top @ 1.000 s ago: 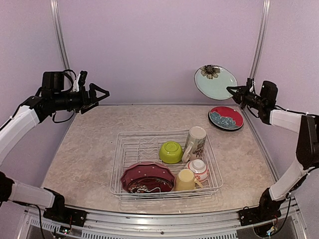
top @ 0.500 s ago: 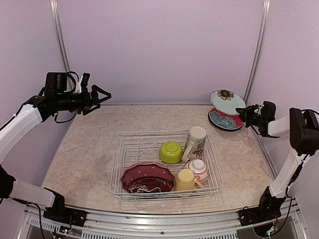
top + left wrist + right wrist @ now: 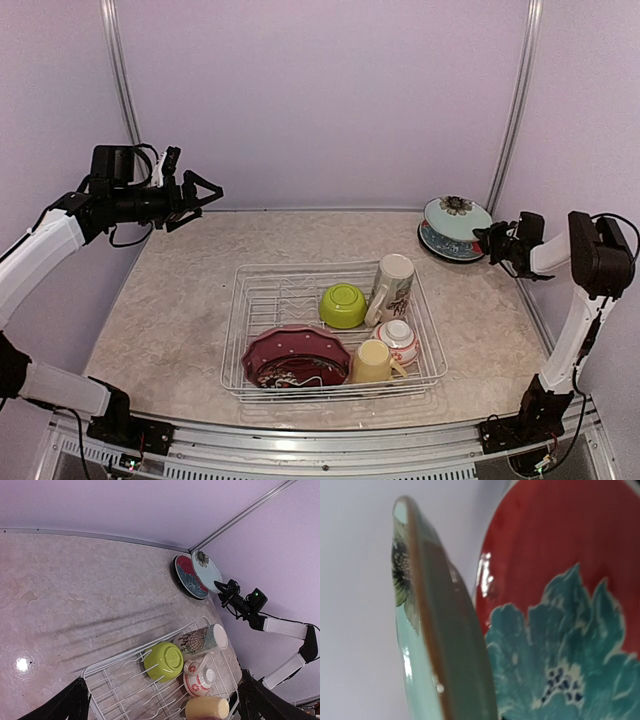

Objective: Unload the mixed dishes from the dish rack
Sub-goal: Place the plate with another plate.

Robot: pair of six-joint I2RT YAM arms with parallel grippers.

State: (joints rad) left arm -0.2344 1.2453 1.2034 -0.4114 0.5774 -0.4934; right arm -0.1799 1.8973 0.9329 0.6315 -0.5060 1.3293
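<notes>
Teal plate [image 3: 452,650] glossy glazed ceramic — rack [image 3: 270,300] white coated wire — tabletop [image 3: 180,290] matt, stone-look.

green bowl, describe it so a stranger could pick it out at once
Find the central white wire rack. In its far half, just left of the tall cream mug, sits a bowl turned base-up. It is the only lime-green piece there.

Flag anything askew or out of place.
The teal-green plate in the right gripper hangs tilted over the red plate at the table's far right corner, not lying flat. Nothing else stands out.
</notes>
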